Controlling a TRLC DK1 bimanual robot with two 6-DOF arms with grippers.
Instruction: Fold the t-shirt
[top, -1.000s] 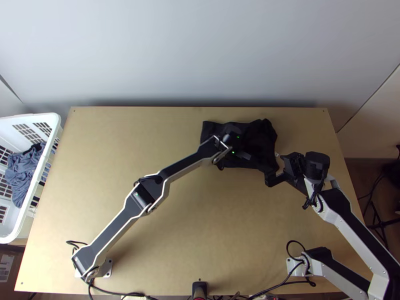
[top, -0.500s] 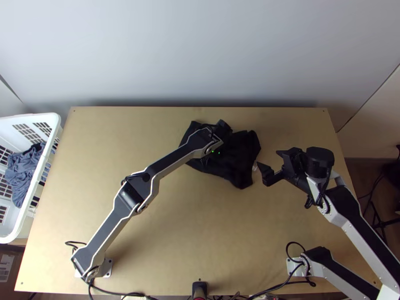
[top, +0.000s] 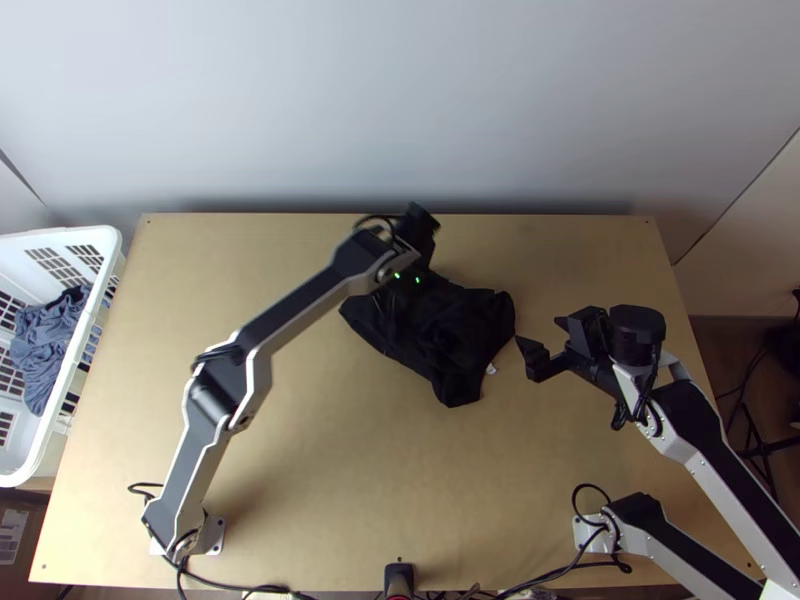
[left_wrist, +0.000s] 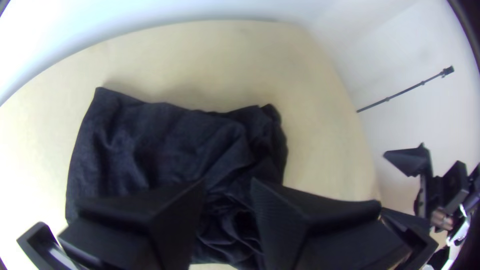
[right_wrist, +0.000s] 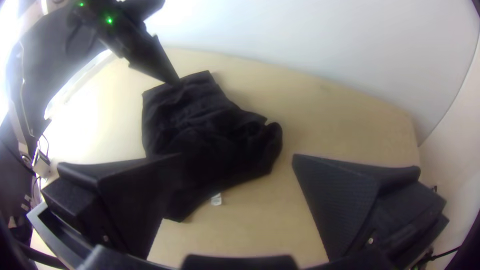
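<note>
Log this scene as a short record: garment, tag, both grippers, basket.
garment: black t-shirt, rumpled, on the table
tag: small white tag at the shirt's edge
left gripper: open, over the shirt's far left part
right gripper: open, right of the shirt
basket: white basket at left, blue-grey cloth inside

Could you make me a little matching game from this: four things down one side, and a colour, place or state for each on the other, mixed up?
1. T-shirt
2. Basket
3. Cloth in the basket
4. Right gripper

A. Blue-grey
B. Fingers spread apart
C. White, at the table's left edge
D. Black and rumpled, on the table

Right pairs: 1-D, 2-C, 3-A, 4-B
</note>
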